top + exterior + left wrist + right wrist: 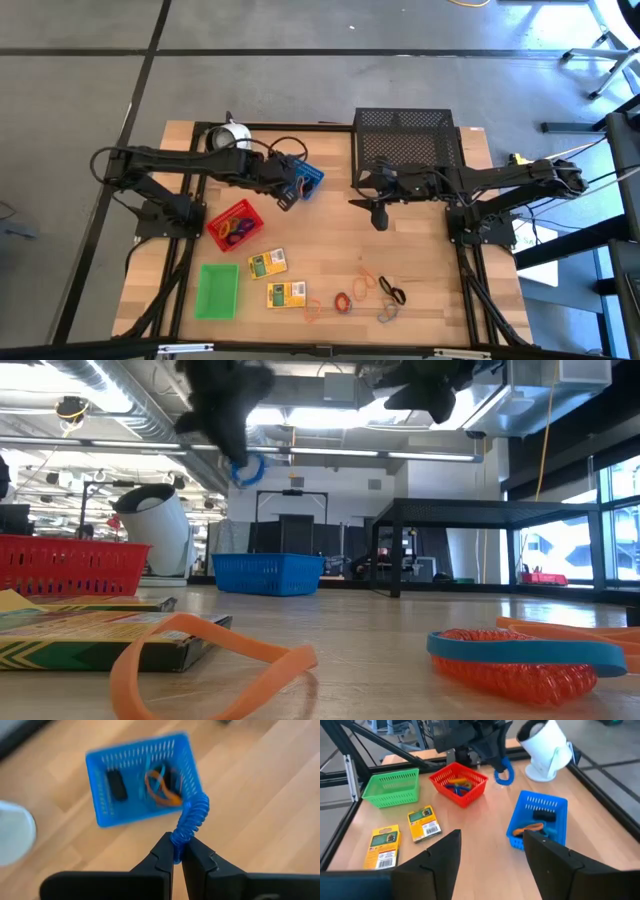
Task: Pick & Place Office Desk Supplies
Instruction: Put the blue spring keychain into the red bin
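My left gripper hangs over the table just near of the blue tray, shut on a blue coiled loop. The blue tray holds a black loop and an orange loop. Toward the near left stand a red tray with several loops and a green tray. Two yellow-green boxes lie flat on the table. Several loose loops lie near the front right. My right gripper is open in the air near the table's middle, with nothing between its fingers. My left gripper pinches one end of the blue coiled loop between its two fingertips. The fingers slant downward from above. The loop hangs clear of the table, just outside the blue tray's near wall.
A large black wire-mesh rack stands at the far right, just behind my right arm. A white round object sits at the far left, behind my left arm. Bare wood lies between the trays and the loose loops.
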`<state>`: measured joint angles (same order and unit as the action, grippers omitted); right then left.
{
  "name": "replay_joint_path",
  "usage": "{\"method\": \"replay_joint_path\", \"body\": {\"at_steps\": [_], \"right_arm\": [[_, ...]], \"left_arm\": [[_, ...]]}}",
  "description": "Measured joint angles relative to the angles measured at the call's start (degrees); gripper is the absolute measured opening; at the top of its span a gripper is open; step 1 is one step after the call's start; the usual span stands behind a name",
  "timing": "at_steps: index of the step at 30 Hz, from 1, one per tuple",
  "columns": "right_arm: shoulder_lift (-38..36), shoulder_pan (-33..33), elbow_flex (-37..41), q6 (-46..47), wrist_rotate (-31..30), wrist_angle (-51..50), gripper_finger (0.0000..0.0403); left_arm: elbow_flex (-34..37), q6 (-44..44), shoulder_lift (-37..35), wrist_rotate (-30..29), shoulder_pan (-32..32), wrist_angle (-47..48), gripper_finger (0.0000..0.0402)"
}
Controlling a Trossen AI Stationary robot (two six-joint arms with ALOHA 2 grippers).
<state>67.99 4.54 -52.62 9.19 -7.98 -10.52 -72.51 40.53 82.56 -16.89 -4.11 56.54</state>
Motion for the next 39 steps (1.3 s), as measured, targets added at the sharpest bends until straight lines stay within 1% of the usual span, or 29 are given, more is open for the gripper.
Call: {"method": "replay_joint_path", "body": {"at_steps": [4, 8, 12, 14, 17, 22, 26, 28, 31, 33, 36, 39], "right_arm": [[0.00, 0.02, 0.00, 1.78, -0.12, -0.95, 0.0209], [0.00, 0.02, 0.00, 3.13, -0.13, -0.96, 0.0208], [0.00, 0.02, 0.00, 4.26, -0.13, -0.95, 0.0208], [0.00, 0.02, 0.00, 5.42, -0.14, -0.95, 0.0208], [0.00, 0.02, 0.00, 7.54, -0.12, -1.06, 0.0208], [0.01, 0.07, 0.00, 10.25, -0.14, -2.92, 0.0208], [0.27, 0.07, 0.00, 11.43, -0.12, -4.64, 0.0207], [0.37, 0.07, 0.00, 11.41, -0.12, -5.24, 0.0207], [0.37, 0.07, 0.00, 11.39, -0.54, -4.99, 0.0207], [0.37, 0.07, 0.00, 11.40, -1.37, -5.07, 0.0207], [0.37, 0.07, 0.00, 11.40, -2.08, -5.04, 0.0207], [0.37, 0.07, 0.00, 11.39, -2.07, -5.01, 0.0207]], "left_arm": [[4.68, 1.16, 0.00, 4.62, -1.84, -1.52, 0.0015], [8.48, 3.64, 0.04, 4.91, -2.90, -3.85, 0.0015], [10.41, 3.74, 0.04, 5.29, -4.09, -6.98, 0.0015], [10.89, 3.76, 0.04, 6.82, -4.27, -6.37, 0.0015], [10.88, 3.98, -0.24, 10.15, -3.53, -2.66, 0.0015], [10.88, 7.15, -2.10, 12.18, 0.25, 5.88, 0.0015], [10.88, 11.99, -3.72, 12.35, 4.97, 13.64, 0.0015], [11.52, 14.96, -4.09, 12.37, 7.56, 15.97, 0.0015], [13.97, 18.78, -4.11, 12.79, 10.87, 16.60, 0.0015], [15.97, 21.02, -4.10, 14.32, 12.44, 15.83, 0.0015], [19.08, 25.00, -3.91, 15.09, 13.92, 13.73, 0.0015], [20.42, 29.89, -3.93, 14.87, 14.82, 13.97, 0.0024]]}}
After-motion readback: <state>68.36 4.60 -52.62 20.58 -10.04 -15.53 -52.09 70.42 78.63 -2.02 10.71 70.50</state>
